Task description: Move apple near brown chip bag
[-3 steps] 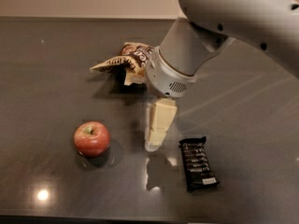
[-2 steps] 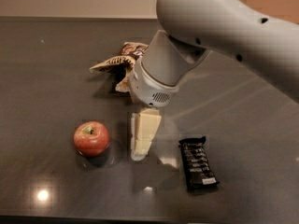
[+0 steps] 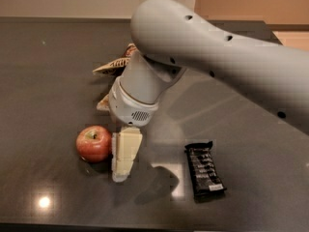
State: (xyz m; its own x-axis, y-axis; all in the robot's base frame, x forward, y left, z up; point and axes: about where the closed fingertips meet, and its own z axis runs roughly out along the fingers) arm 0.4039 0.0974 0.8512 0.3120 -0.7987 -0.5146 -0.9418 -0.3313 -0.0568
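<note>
The red apple [image 3: 93, 143] sits on the dark table [image 3: 43, 81] at the front left. My gripper [image 3: 121, 167] points down at the table right beside the apple's right side, touching or almost touching it. The brown chip bag [image 3: 112, 65] lies behind the apple, farther back on the table. It is mostly hidden by my grey arm [image 3: 203, 52], and only its tan edges and a strip of the dark front show.
A flat black bar wrapper [image 3: 204, 170] lies on the table to the right of the gripper. The table's front edge runs along the bottom of the view. My arm spans the upper right.
The arm has swung left and towards the front. The gripper has moved from mid-table to right beside the apple. The arm now covers more of the chip bag. The apple has not moved.
</note>
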